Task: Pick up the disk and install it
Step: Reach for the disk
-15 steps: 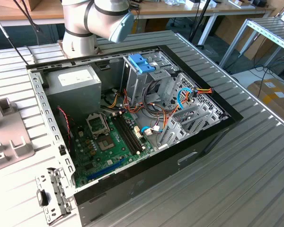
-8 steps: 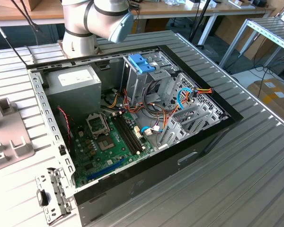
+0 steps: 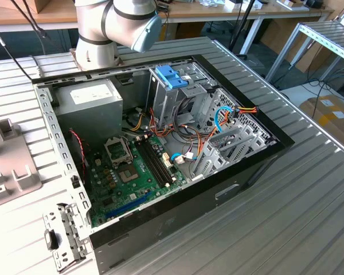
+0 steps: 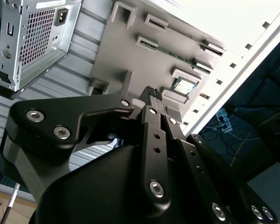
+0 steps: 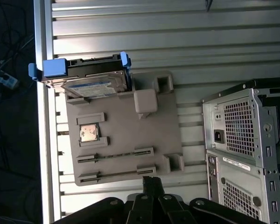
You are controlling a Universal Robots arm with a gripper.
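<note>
With the grey fixture plate (image 5: 126,130) lying on the ribbed tabletop (image 5: 130,28), the disk (image 5: 91,83) resting at one end of it, the gripper (image 5: 149,181) hanging near the plate's opposite end, jaws pressing together, holding nothing

Exterior view: I see it looking down at a slant, mid-range, onto the open computer case (image 3: 206,200) on the desk (image 3: 309,189). Both wrist views face the grey tray (image 5: 126,135) (image 4: 126,51) closer in, sharing tray and case rear.
</note>
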